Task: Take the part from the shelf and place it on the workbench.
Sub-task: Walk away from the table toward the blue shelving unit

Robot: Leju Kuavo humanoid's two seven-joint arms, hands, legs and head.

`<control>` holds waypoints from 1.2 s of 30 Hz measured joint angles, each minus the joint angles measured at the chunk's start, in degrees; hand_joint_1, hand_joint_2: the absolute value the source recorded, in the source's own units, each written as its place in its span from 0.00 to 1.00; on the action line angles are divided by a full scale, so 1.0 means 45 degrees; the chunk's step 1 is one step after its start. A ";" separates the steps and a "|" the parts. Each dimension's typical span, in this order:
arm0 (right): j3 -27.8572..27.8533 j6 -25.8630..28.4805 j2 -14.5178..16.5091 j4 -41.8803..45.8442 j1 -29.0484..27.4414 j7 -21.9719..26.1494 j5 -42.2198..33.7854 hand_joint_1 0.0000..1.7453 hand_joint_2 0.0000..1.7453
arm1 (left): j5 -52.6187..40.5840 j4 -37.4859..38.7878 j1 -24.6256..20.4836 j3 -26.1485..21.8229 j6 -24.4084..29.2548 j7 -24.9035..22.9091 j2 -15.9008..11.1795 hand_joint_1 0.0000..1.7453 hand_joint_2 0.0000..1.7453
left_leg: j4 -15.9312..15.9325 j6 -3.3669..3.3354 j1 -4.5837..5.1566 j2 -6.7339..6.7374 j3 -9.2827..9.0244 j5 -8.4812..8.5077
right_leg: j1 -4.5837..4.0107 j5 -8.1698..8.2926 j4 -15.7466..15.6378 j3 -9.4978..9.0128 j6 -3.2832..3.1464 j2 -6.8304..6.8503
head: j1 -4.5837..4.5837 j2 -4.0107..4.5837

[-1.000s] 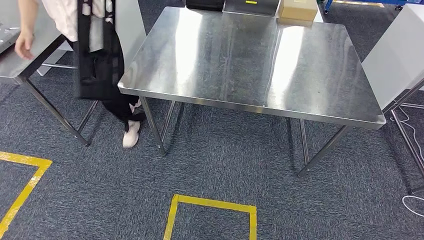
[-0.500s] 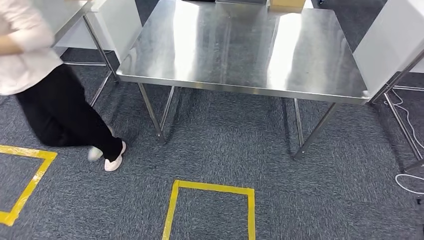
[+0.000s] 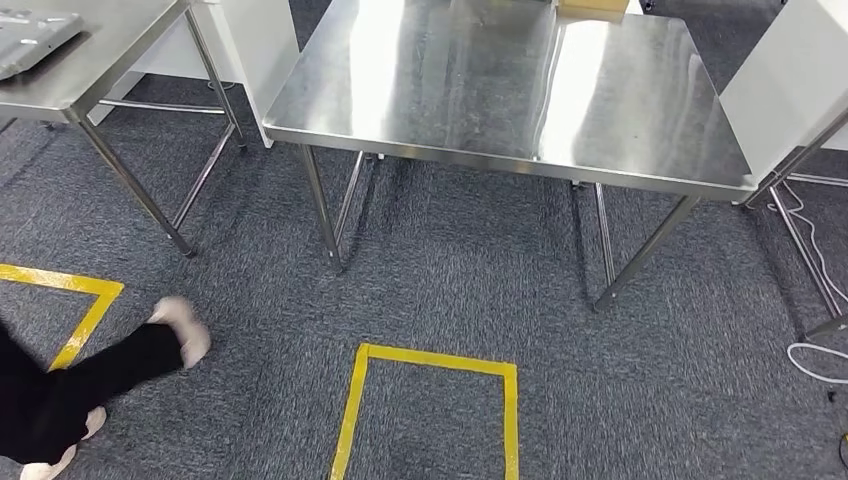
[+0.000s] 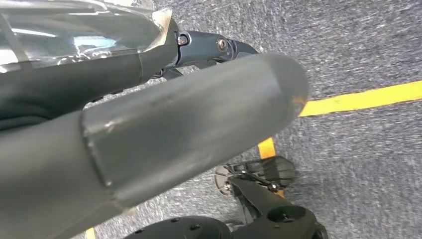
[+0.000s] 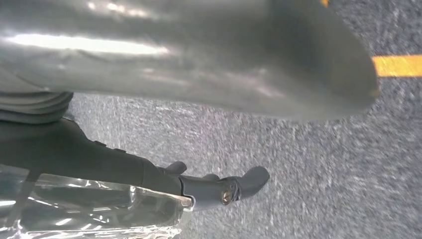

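Grey carpet (image 3: pixel 450 290) lies beneath both hanging hands, left hand (image 4: pixel 149 134) and right hand (image 5: pixel 189 74) empty with fingers apart, the steel workbench (image 3: pixel 500 90) ahead, equally near both.

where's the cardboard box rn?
Head view: the cardboard box sits at the far edge of the steel workbench, right of centre and cut off by the frame's top, with the white panel further right.

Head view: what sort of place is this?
Likely a lab or workshop test floor: bare stainless-steel workbench, yellow tape squares marked on grey carpet, loose white cables at the side.
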State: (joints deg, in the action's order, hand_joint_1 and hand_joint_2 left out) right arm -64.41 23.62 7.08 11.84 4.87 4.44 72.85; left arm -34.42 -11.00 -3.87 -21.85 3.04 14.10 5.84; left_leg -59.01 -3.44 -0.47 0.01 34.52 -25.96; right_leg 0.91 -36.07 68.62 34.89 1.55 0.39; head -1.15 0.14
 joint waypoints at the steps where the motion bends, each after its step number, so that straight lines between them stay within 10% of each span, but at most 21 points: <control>1: 0.0000 -0.0002 0.0001 -0.0001 0.0000 -0.0009 0.0000 0.00 0.00 | -0.0007 0.0000 -0.0006 0.0004 -0.0001 -0.0002 -0.0001 0.00 0.00 | -0.0001 -0.0043 0.0047 0.0012 0.0169 0.0139 | -0.0005 -0.0297 0.0685 0.0128 -0.0007 -0.0009 | 0.0008 0.0000; 4: 0.0000 -0.0004 -0.0019 0.0000 0.0011 -0.0021 0.0005 0.00 0.00 | -0.0039 0.0000 -0.0007 0.0009 -0.0005 -0.0030 0.0002 0.00 0.00 | -0.0005 -0.0056 0.0157 0.0030 0.0752 0.0637 | -0.0066 0.0180 0.0665 -0.0577 0.0209 -0.0022 | 0.0008 -0.0001; 7: 0.0006 -0.0005 -0.0073 0.0006 0.0121 -0.0024 0.0038 0.00 0.00 | -0.0052 -0.0002 -0.0025 0.0011 -0.0005 -0.0061 0.0046 0.00 0.00 | -0.0003 0.0065 0.0209 0.0027 0.1190 0.1174 | -0.0258 0.0469 -0.2110 -0.2598 0.0032 -0.0017 | -0.0007 -0.0001; 9: 0.0011 -0.0012 -0.0097 0.0011 0.0180 -0.0024 0.0057 0.00 0.00 | -0.0058 -0.0003 -0.0028 0.0016 -0.0009 -0.0073 0.0083 0.00 0.00 | 0.0111 0.0207 0.0208 0.0061 0.1239 0.1534 | -0.0388 0.0330 -0.3223 -0.3132 -0.0158 -0.0023 | -0.0022 -0.0001; 12: 0.0015 -0.0066 -0.0095 0.0000 0.0150 -0.0028 0.0074 0.00 0.00 | -0.0064 0.0015 0.0020 0.0022 -0.0017 -0.0078 0.0076 0.00 0.00 | 0.0148 0.0439 0.0130 0.0053 0.1374 0.1404 | -0.0243 0.0823 -0.3305 -0.2760 -0.0378 0.0019 | -0.0022 0.0001; 16: 0.0015 -0.0136 -0.0109 -0.0004 0.0099 -0.0039 0.0083 0.00 0.00 | -0.0067 0.0022 0.0071 0.0029 -0.0029 -0.0084 0.0068 0.00 0.00 | -0.2448 0.0780 -0.0077 0.0005 0.1706 -0.1258 | -0.0115 0.1628 -0.3305 -0.1945 -0.0619 0.0123 | -0.0112 0.0004; 18: 0.0015 -0.0141 -0.0104 -0.0004 0.0095 -0.0040 0.0084 0.00 0.00 | -0.0068 0.0022 0.0051 0.0033 -0.0029 -0.0084 0.0062 0.00 0.00 | -0.3614 0.0957 -0.0236 0.0005 0.1538 -0.1037 | -0.0082 0.1992 -0.3216 -0.1473 -0.0504 0.0168 | -0.0112 0.0004; 20: 0.0015 -0.0143 -0.0111 -0.0002 0.0100 -0.0041 0.0083 0.00 0.00 | -0.0073 0.0016 0.0022 0.0033 -0.0029 -0.0080 0.0062 0.00 0.00 | -0.3255 0.1128 -0.0434 0.0003 0.0652 -0.0329 | -0.0012 0.2271 -0.2982 -0.0955 -0.0326 0.0189 | -0.0116 0.0004; 22: 0.0015 -0.0145 -0.0131 0.0009 0.0110 -0.0046 0.0072 0.00 0.00 | -0.0090 0.0002 -0.0038 0.0038 -0.0029 -0.0062 0.0088 0.00 0.00 | -0.1511 0.1247 -0.0561 -0.0041 -0.0907 -0.0584 | -0.0009 0.2435 -0.2618 -0.0475 -0.0137 0.0185 | -0.0124 0.0004; 24: 0.0015 -0.0143 -0.0129 0.0017 0.0134 -0.0052 0.0047 0.00 0.00 | -0.0121 -0.0006 -0.0089 0.0046 -0.0029 -0.0042 0.0101 0.00 0.00 | -0.0099 0.1112 -0.0500 -0.0094 -0.1795 -0.1230 | -0.0041 0.2646 -0.2386 -0.0141 0.0105 0.0191 | -0.0107 0.0004; 27: 0.0015 -0.0137 -0.0116 0.0013 0.0081 -0.0055 0.0011 0.00 0.00 | -0.0165 0.0001 -0.0078 0.0053 -0.0034 -0.0051 0.0085 0.00 0.00 | 0.0240 0.0564 -0.0303 -0.0027 -0.1423 -0.1084 | 0.0035 0.2779 -0.2251 0.0265 0.0404 0.0158 | -0.0066 0.0004; 32: 0.0013 -0.0128 -0.0045 -0.0004 0.0003 -0.0126 -0.0018 0.00 0.00 | -0.0318 0.0007 -0.0087 0.0097 -0.0070 -0.0127 0.0050 0.00 0.00 | 0.0274 0.0137 -0.0131 0.0101 -0.0275 -0.0090 | 0.0101 0.0387 0.0857 0.1001 0.0219 0.0022 | 0.0060 0.0002; 34: 0.0014 -0.0113 -0.0057 -0.0004 0.0025 -0.0152 -0.0051 0.00 0.00 | -0.0367 0.0007 -0.0108 0.0132 -0.0106 -0.0153 0.0055 0.00 0.00 | 0.0252 0.0177 -0.0088 0.0134 0.0229 0.0328 | 0.0062 0.0770 0.1239 0.0487 0.0480 -0.0021 | 0.0063 0.0001; 36: 0.0010 -0.0095 -0.0070 0.0001 0.0057 -0.0154 -0.0079 0.00 0.00 | -0.0391 0.0002 -0.0159 0.0180 -0.0124 -0.0182 0.0060 0.00 0.00 | 0.0233 0.0263 -0.0077 0.0142 0.0621 0.0737 | 0.0008 0.1193 -0.0012 -0.0887 0.0567 -0.0033 | 0.0066 0.0000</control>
State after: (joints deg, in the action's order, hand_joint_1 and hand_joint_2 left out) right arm -64.37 23.20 6.76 11.85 5.13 3.74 72.49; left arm -36.18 -10.99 -4.59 -21.04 2.48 13.28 6.10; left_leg -57.96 -2.26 -0.81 0.65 37.32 -22.64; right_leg 0.95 -30.70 68.57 30.90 4.11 0.24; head -0.86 0.14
